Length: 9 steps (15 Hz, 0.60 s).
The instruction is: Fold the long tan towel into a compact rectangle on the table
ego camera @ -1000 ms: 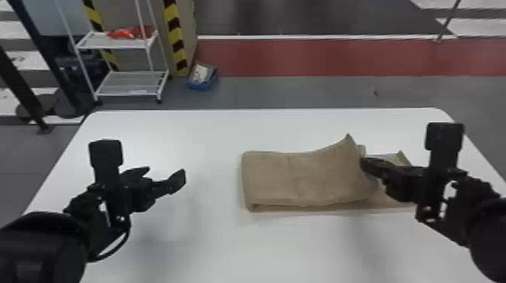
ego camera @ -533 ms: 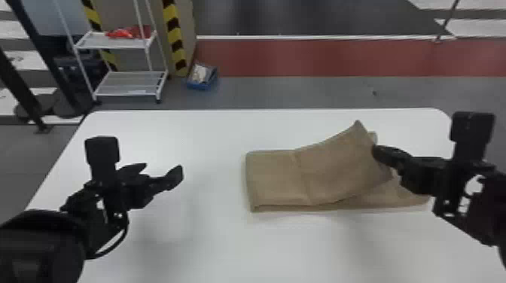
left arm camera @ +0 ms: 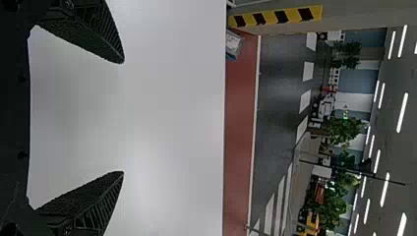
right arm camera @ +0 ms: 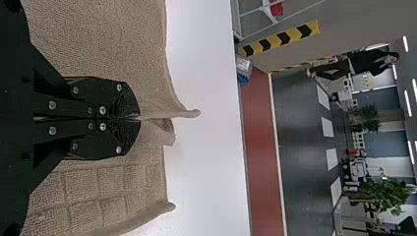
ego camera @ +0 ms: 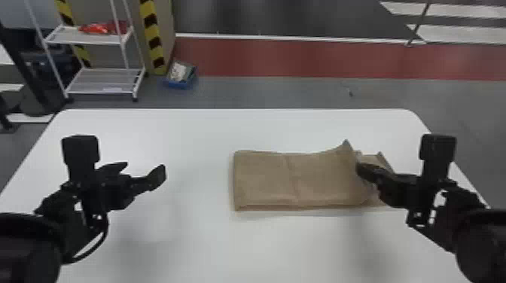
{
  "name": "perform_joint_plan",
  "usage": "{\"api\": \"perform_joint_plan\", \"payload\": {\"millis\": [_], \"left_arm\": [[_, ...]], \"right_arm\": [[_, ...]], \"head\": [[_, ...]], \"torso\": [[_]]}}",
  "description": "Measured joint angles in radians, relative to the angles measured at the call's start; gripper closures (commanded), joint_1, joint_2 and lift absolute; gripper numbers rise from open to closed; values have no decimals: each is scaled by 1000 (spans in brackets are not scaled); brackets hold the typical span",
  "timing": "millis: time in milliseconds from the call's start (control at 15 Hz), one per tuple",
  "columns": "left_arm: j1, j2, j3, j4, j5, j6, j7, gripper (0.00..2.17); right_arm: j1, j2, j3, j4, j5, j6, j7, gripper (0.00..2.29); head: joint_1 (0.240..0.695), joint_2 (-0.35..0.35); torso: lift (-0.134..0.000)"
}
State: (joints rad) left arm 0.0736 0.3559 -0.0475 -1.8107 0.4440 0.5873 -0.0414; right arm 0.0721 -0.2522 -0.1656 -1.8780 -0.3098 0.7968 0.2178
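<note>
Head view: right gripper [ego camera: 362, 171], jaws pinching tan towel [ego camera: 263, 180].

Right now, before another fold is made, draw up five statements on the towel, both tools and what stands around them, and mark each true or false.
1. The right tool is closed on the towel. True.
2. The left tool grips the towel too. False: its fingers stand apart over bare table, to the left of the towel.
3. The towel is already a neat, finished rectangle. False: one edge is pinched in the right tool, and a corner juts out on the far side.
4. A red item lies on the upper shelf of the rack. True.
5. The blue bin stands on the table. False: it is on the floor beyond it.
</note>
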Motion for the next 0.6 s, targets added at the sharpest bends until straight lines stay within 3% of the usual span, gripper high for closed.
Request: {"api": "perform_joint_plan", "payload": {"millis": [200,400,600], "left_arm": [[8,0,6,-1,-4,3,0,76],[9,0,2,1,-9,4,0,76],[1,-2,-6,1,-10,10,0,76]], "right_arm": [[12,-7,-47,-90,-33,14,-1,1372],[20,-42,-122,-94,-92,25,0,1372],[23,-36,-91,-21,-36,-1,4,1372]], "head": [[695,-59],[695,-92],[695,-109]], "torso": [[-128],[-128],[-128]]}}
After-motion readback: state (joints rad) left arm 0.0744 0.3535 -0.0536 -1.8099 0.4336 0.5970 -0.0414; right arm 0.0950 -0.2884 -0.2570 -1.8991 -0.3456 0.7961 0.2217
